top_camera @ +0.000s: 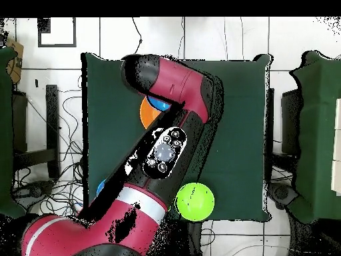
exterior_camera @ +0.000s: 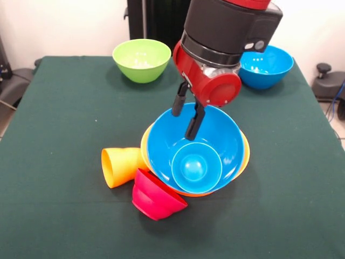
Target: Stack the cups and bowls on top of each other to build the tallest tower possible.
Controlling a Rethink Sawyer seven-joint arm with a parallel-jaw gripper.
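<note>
In the front view a large blue bowl [exterior_camera: 215,135] sits tilted inside a big orange bowl [exterior_camera: 243,154] at mid-table. A small blue vessel [exterior_camera: 197,167] lies in it, cup or bowl I cannot tell. My gripper [exterior_camera: 187,114] is open high above the blue bowl's far side, neither finger inside the bowl. An orange cup [exterior_camera: 121,166] lies on its side against the stack's left. A small red bowl [exterior_camera: 156,195] rests tilted in front of it. In the overhead view the arm hides the gripper; slivers of the orange bowl [top_camera: 148,113] and blue bowl [top_camera: 158,103] show.
A lime green bowl [exterior_camera: 141,59] stands upright at the far left of the green table [exterior_camera: 64,135]. A second blue bowl [exterior_camera: 267,66] stands at the far right. Overhead, the green bowl [top_camera: 194,201] shows beside the arm.
</note>
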